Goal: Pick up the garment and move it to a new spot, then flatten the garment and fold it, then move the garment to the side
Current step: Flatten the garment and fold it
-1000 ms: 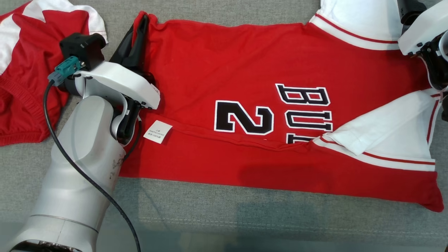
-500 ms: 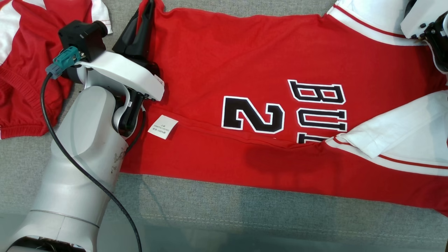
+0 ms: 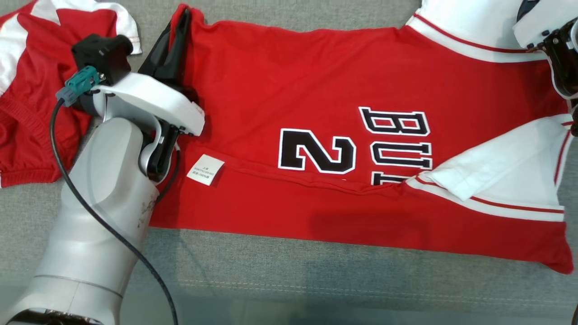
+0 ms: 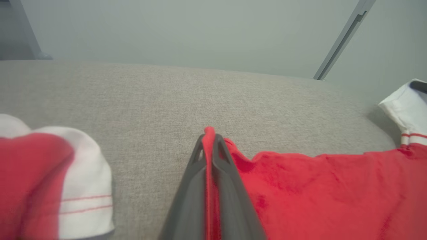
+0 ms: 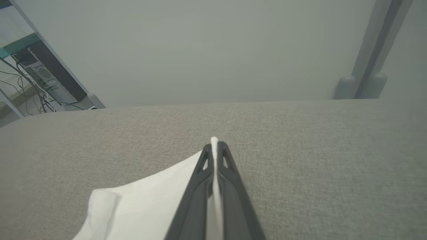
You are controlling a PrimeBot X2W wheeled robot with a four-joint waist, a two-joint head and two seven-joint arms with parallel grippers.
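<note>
You have the red jersey [image 3: 280,81] spread flat across the grey fabric surface [image 3: 289,280], with its lower edge folded up over part of the black lettering. Off the jersey's left end lies a second red-and-white garment [image 3: 27,113], with a strip of grey showing between the two. Your left gripper [image 4: 209,136] sits at the jersey's far left corner, its fingers pressed together with a ridge of red cloth pinched between them. Your right gripper [image 5: 214,145] is at the jersey's far right end, clamped tight on the edge of the white sleeve [image 5: 143,200]; a thin white strip shows between its fingers. A small white label [image 3: 205,170] lies on the jersey's red front, near its left end.
</note>
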